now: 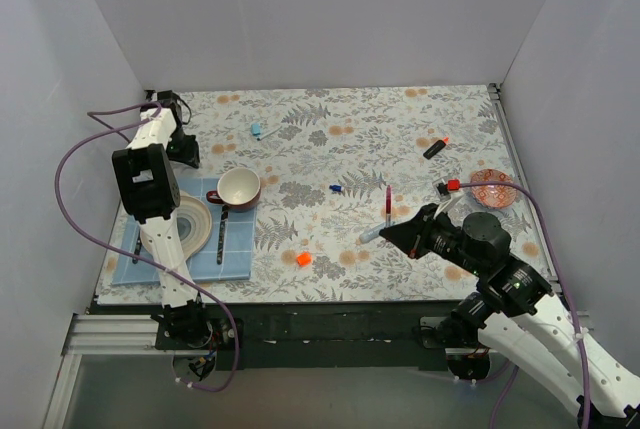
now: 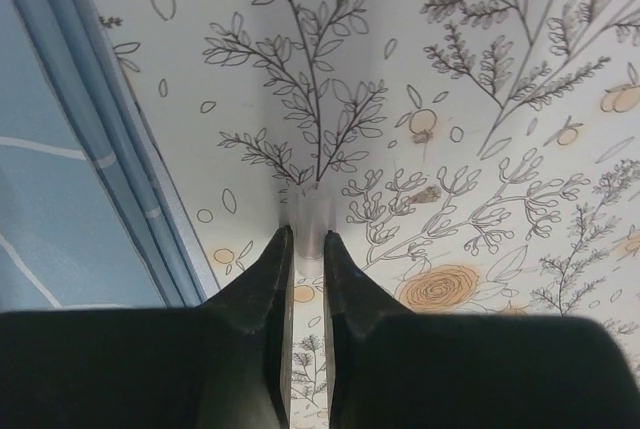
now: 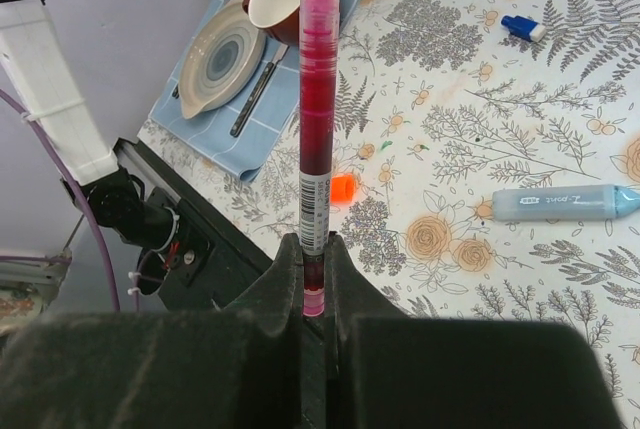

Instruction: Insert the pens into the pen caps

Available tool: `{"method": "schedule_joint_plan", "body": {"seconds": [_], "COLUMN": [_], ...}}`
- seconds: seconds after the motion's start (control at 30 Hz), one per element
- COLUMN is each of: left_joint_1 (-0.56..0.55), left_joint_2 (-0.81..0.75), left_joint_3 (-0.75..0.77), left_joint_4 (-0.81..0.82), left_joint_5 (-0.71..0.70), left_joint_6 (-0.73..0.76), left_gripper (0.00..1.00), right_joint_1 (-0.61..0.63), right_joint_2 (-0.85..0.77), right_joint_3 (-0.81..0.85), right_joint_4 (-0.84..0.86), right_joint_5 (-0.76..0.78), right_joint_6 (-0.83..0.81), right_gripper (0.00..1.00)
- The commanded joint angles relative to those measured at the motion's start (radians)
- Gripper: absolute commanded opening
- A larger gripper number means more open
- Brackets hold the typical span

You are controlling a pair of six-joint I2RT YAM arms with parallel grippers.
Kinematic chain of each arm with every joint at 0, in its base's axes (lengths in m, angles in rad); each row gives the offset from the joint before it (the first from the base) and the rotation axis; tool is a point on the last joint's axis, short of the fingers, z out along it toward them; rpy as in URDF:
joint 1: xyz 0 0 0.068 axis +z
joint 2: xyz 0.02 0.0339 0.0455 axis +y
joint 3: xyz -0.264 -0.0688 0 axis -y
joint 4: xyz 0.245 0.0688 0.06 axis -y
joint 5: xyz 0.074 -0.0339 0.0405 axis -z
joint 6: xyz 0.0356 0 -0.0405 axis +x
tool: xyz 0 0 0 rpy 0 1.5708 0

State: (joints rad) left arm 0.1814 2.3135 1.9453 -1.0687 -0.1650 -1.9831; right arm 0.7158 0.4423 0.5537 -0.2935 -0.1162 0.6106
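two arms are sitting at the near edge of the bench (image 1: 330, 114), and white walls (image 1: 300, 19) are closing it in on the left, far and right sides. the middle and far stretch of the flowered cloth is lying mostly open. a blue mat (image 1: 235, 267) is filling the near left corner, carrying a plate (image 1: 195, 224), a cup (image 1: 238, 189) and a dark cutlery piece (image 1: 221, 237). the left arm is covering part of the mat and plate. a patterned bowl (image 1: 495, 189) is sitting by the right edge, with a small red piece (image 1: 452, 185) just beside it, too small to identify.

the right claw (image 3: 315, 244) is grasping a pink pen (image 3: 317, 99) by one end, right of centre and nearer the front, the rest of the pen sticking out past the tips. the light blue pen (image 3: 560, 204) is lying flat on the cloth near that claw, its tip being cut off by the wrist view's edge. the black pen (image 1: 434, 148) is lying well apart, towards the far right.

the left claw (image 2: 308, 239) is clenched over the cloth in the far left corner, beside the mat. a pale blur is showing just past its tips, and i cannot tell what it is.

the orange cap (image 1: 303, 259) is lying near the front edge, and the dark blue cap (image 1: 336, 188) near the centre, both apart from the pens.
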Motion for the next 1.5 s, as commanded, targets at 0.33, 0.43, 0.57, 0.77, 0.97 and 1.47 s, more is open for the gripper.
{"method": "schedule_joint_plan", "body": {"seconds": [0.33, 0.43, 0.57, 0.77, 0.97, 1.47], "left_joint_1": [-0.227, -0.322, -0.437, -0.680, -0.894, -1.007], "left_joint_2": [-0.616, -0.809, -1.032, -1.174, -1.178, -1.122], "left_joint_3": [-0.320, -0.552, -0.873, -1.120, -1.206, -1.263], "left_joint_4": [0.457, 0.606, 0.967, 1.225, 1.369, 1.578], "left_joint_5": [0.080, 0.244, 0.473, 0.590, 0.536, 0.504], "left_joint_6": [0.438, 0.477, 0.405, 0.345, 0.356, 0.383], "left_gripper": [0.00, 0.00, 0.00, 0.00, 0.00, 0.00], "right_joint_1": [0.005, 0.004, 0.005, 0.011, 0.019, 0.062], "right_joint_2": [0.059, 0.090, 0.133, 0.193, 0.168, 0.127], "right_joint_3": [-0.026, -0.066, -0.123, -0.231, -0.297, -0.334], "right_joint_4": [0.112, 0.198, 0.330, 0.569, 0.689, 0.737], "right_joint_5": [-0.174, -0.249, -0.318, -0.385, -0.396, -0.387], "right_joint_6": [-0.031, -0.017, 0.027, 0.122, 0.167, 0.221], "right_gripper": [0.01, 0.01, 0.01, 0.01, 0.01, 0.01]}}
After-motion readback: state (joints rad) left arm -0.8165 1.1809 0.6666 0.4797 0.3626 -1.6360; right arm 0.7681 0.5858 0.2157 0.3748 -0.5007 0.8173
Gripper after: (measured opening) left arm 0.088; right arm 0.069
